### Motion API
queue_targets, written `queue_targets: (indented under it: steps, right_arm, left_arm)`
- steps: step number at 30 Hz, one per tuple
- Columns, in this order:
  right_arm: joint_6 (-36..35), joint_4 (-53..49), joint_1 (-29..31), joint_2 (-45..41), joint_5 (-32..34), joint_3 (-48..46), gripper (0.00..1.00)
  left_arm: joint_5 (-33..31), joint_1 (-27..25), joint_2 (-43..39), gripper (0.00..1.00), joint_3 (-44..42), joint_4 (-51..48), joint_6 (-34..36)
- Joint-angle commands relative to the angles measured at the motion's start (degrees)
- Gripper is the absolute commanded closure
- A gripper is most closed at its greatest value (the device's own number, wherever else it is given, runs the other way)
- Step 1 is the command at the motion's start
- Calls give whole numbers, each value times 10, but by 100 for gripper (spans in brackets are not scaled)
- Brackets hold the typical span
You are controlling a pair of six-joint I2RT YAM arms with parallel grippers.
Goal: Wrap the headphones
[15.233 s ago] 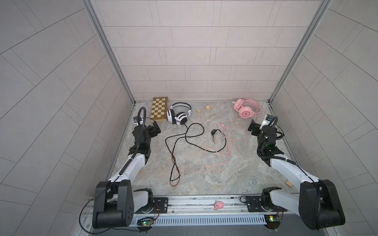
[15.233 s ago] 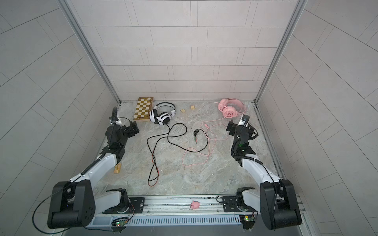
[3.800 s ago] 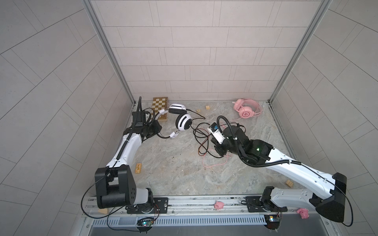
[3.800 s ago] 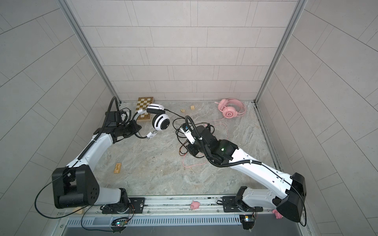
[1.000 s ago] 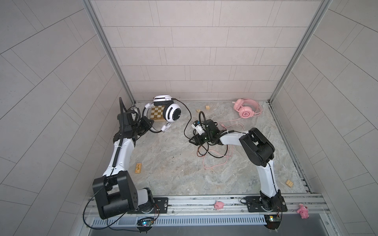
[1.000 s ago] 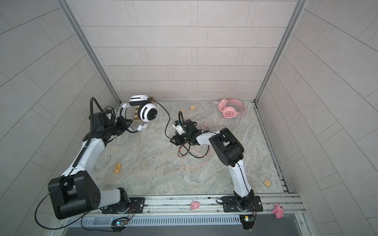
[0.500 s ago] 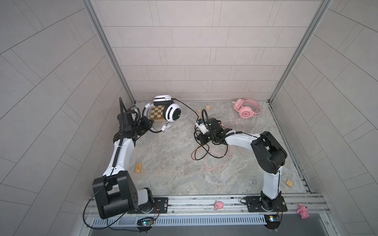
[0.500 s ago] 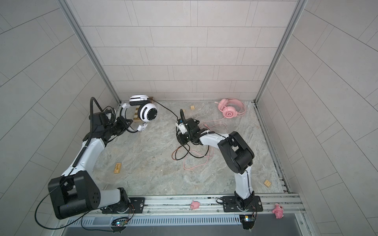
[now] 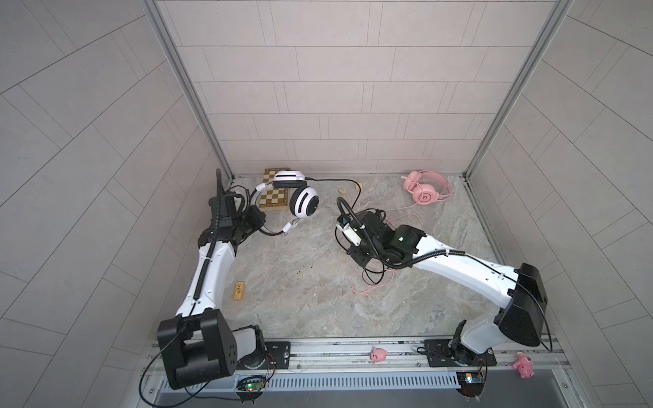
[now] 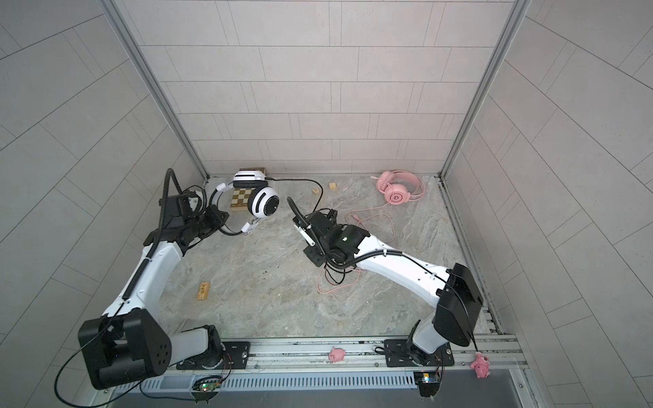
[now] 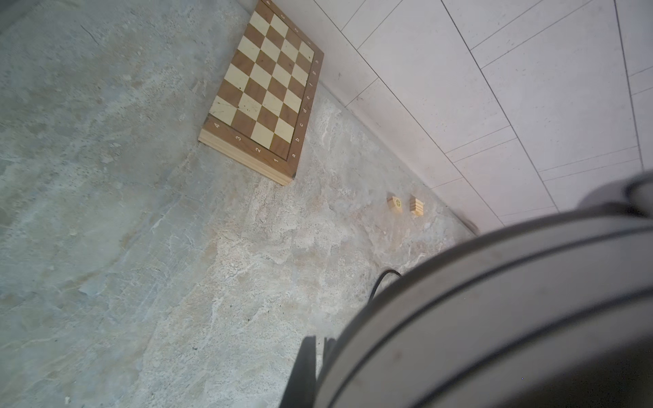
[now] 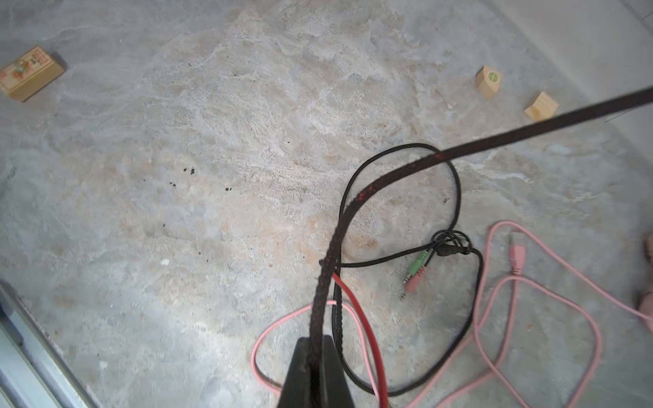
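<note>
**Winding the cord of the white striped headset [image 9: 304, 201]**
Held aloft over the chessboard [image 9: 274, 199] by the left gripper [image 9: 258, 226], jaws clamped on the headband; pink headset [image 9: 427, 190] lying in the far right corner; black braided cord [image 12: 388, 173] pinched in the closed right gripper [image 12: 312, 349]. Best carried round the headband under light tension, clear of the pink cord [image 12: 494, 318] and trailing plugs [image 12: 415, 273]

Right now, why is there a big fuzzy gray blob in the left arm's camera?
Left wrist view: the white headphones sit too close to the lens, so they blur, shaded gray; the chessboard is sharp. Right wrist view: the black cord is fuzzy near the camera. Both top views: sharp, evenly lit.
</note>
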Motion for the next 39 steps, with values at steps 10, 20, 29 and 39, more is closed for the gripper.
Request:
queue_targets:
  steps: [10, 20, 29, 39]
  right_arm:
    - [-40, -239, 62, -46, -7, 167, 98]
    - [-65, -222, 57, -58, 3, 202, 99]
    - [-61, -126, -29, -86, 3, 157, 100]
    - [-44, -10, -112, -114, -28, 81, 100]
  left_arm:
    - [-161, -87, 3, 100, 80, -105, 67]
    - [-150, -194, 35, 100, 109, -138, 130]
    - [-60, -238, 39, 100, 115, -128, 162]
    - [3, -244, 9, 100, 95, -86, 163]
